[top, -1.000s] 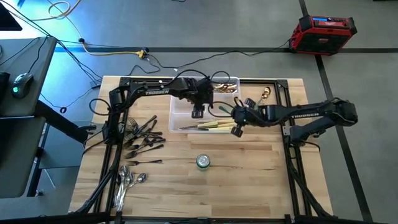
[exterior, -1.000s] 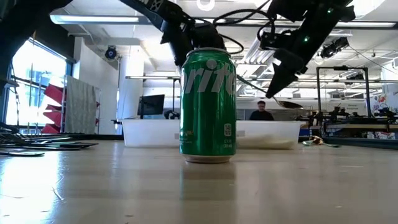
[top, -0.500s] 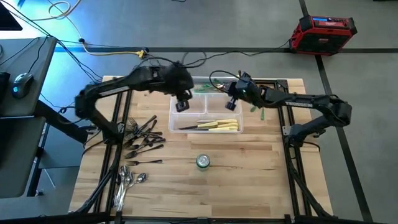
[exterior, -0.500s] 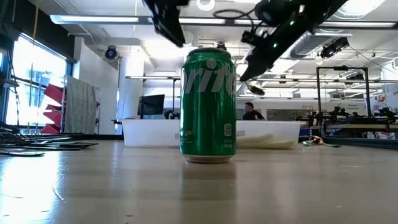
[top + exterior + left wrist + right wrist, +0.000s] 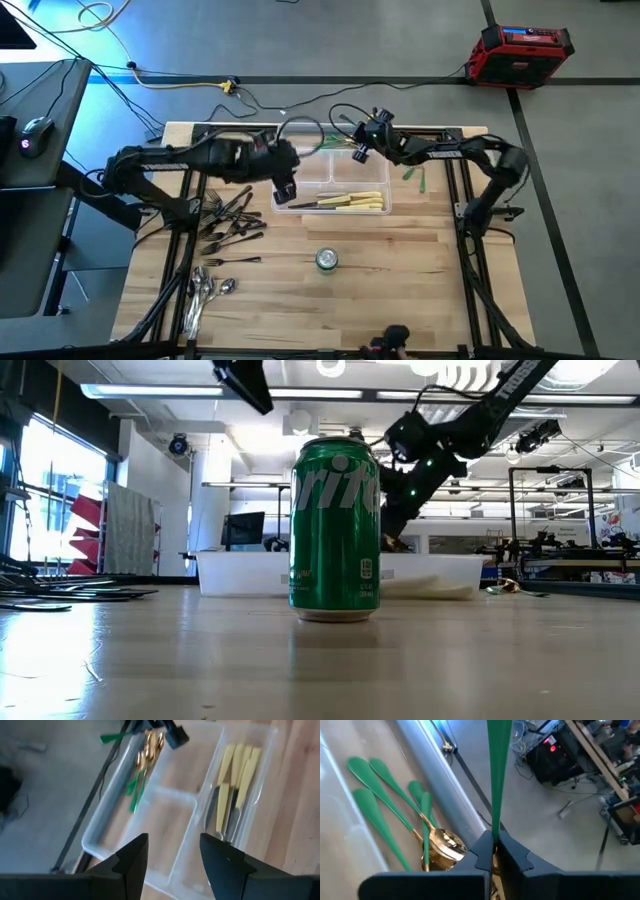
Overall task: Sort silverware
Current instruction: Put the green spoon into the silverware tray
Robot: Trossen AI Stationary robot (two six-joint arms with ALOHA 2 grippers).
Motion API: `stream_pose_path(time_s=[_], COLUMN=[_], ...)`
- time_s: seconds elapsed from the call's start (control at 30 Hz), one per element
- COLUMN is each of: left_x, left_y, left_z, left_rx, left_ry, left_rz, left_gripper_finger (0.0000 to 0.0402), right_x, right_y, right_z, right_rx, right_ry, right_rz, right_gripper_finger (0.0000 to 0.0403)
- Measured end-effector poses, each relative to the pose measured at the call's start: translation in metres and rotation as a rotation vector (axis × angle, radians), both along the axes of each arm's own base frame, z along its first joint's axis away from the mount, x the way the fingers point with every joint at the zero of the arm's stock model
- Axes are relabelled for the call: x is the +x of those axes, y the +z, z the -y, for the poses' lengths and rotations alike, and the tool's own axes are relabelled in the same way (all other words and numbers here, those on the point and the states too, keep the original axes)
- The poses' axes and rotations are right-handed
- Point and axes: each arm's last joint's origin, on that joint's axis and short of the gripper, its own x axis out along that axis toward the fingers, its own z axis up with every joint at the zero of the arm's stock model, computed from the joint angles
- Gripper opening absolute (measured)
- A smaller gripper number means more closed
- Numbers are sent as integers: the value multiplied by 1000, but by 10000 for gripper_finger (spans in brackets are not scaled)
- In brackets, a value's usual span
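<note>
Right gripper (image 5: pixel 492 851): clamped on a green-handled utensil (image 5: pixel 498 770), pinched low on the handle near the neck; the handle stands up between the fingers. In the high view it hangs over the far compartment of the clear divided tray (image 5: pixel 283 207).

Beneath it: green-handled spoons (image 5: pixel 395 817) with gold bowls, lying together in that far compartment.

Left gripper (image 5: pixel 172 855): fingers spread, holding nothing — above the tray's left end.

Near compartment: cream-handled knives (image 5: pixel 350 202), laid lengthwise.

Table (image 5: pixel 420 270), left side: dark forks (image 5: pixel 228 220) in a loose heap; silver spoons (image 5: pixel 205 290) nearer the front edge. Green can (image 5: pixel 334 530) at centre front. Two green pieces lie just right of the tray.

Handling, by judgement: each utensil is light, stiff and smooth, so it may twist in the pinch. Best taken across the flat handle near its balance point; tangled forks will want lifting singly.
</note>
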Motion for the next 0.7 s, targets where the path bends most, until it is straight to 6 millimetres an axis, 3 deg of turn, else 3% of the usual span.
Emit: stream_pose_path(time_s=[0.2, 0.4, 0.7], left_x=[-12, -19, -26], left_y=[-33, -64, -92], left_z=[23, 48, 70], left_rx=[-56, -55, -18], left_ry=[90, 158, 249], left_rz=[24, 62, 168], left_gripper_finger=[158, 158, 158], right_x=[6, 5, 6], right_y=[-15, -15, -11], right_z=[18, 28, 29], right_rx=[54, 85, 68], right_ry=[1, 23, 32], right_rz=[-44, -82, -45], right_gripper_finger=[0, 5, 119])
